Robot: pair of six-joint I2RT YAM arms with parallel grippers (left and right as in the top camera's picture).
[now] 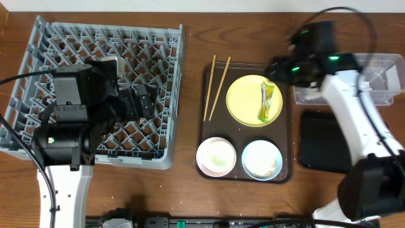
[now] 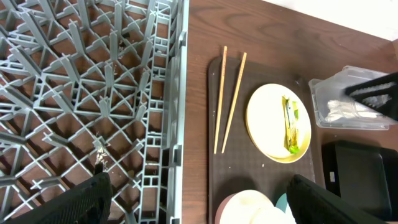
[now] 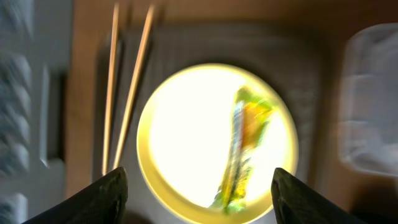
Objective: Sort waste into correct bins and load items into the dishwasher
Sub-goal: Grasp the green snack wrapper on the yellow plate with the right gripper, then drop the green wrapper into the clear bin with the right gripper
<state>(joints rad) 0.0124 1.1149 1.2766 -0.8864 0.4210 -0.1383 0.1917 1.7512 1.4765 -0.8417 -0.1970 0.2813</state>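
Blurred: whole right wrist view. Hidden under left arm (image 1: 63,136): centre of dish rack (image 1: 38,44). Partly covered by right arm (image 1: 354,117): clear tub (image 1: 389,76), upper right. Counted: one snack wrapper (image 1: 270,102) on one yellow plate (image 1: 243,101), centre right of overhead; two chopsticks (image 1: 215,87) just left; two bowls below, pink bowl (image 1: 216,156), blue bowl (image 1: 261,159). Spread wide, nothing between fingers: left gripper (image 2: 199,199), right gripper (image 3: 199,193).

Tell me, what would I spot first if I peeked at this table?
The bright yellow plate jumps out first. It sits on the brown tray in the middle, with a yellow-green wrapper lying on it. Next you'd see the big grey rack full of pegs on the left, and two thin chopsticks lying just left of the plate.
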